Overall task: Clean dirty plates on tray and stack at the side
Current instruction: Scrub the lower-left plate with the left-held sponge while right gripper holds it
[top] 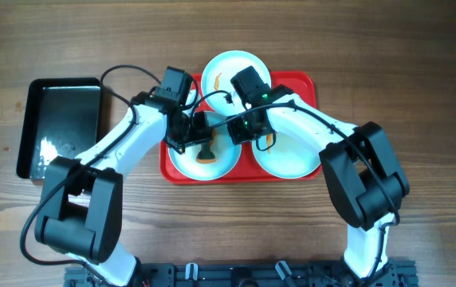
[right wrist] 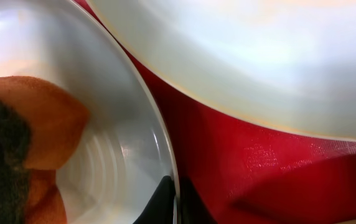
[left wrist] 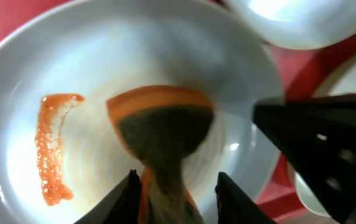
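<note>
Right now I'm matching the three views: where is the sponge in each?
Overhead: sponge just left of centre, in the lower-left plate.
Left wrist: sponge, centre to bottom edge.
Right wrist: sponge at the left edge.
Shared: the red tray under that plate.

Bright glare on plates, wrist-view blur

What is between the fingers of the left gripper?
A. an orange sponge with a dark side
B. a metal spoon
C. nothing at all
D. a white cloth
A: in the left wrist view, the left gripper is closing on an orange sponge with a dark side, which rests on the plate.
</note>
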Tool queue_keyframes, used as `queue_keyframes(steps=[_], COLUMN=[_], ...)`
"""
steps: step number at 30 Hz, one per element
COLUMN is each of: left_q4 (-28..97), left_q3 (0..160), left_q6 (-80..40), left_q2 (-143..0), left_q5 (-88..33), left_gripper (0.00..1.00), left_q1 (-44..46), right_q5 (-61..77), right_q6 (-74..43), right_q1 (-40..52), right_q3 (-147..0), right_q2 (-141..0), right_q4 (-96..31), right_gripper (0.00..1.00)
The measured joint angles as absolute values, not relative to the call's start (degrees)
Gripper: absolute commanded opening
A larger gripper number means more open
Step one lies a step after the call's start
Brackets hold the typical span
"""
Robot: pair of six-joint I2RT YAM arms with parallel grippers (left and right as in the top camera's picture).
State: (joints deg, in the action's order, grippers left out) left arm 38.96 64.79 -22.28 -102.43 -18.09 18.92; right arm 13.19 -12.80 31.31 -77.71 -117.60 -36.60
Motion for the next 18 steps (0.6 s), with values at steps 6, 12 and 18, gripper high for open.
queue_keyframes(steps=[6, 12, 18], left_q4=[37.19, 37.04, 35.94], left_q3=[63.72, 63.72, 63.07], left_q6=[-24.86, -25.69, -25.93], left_q2=[-102.50, -103.68, -104.07], left_q5=[-17.58, -17.61, -15.86], left_gripper=[0.37, 0.31, 0.24], left_q1=[18.96, 20.23, 21.39], right_q5=[13.15, 13.04, 13.04], right_q6=[-13.34, -13.50, -13.65], right_q1=[31.31, 31.31, 31.31], right_q3=[-77.71, -77.71, -77.71], right_q2=[-117.60, -117.60, -117.60], right_q4=[-36.60, -36.60, -36.60], right_gripper=[0.05, 0.05, 0.05])
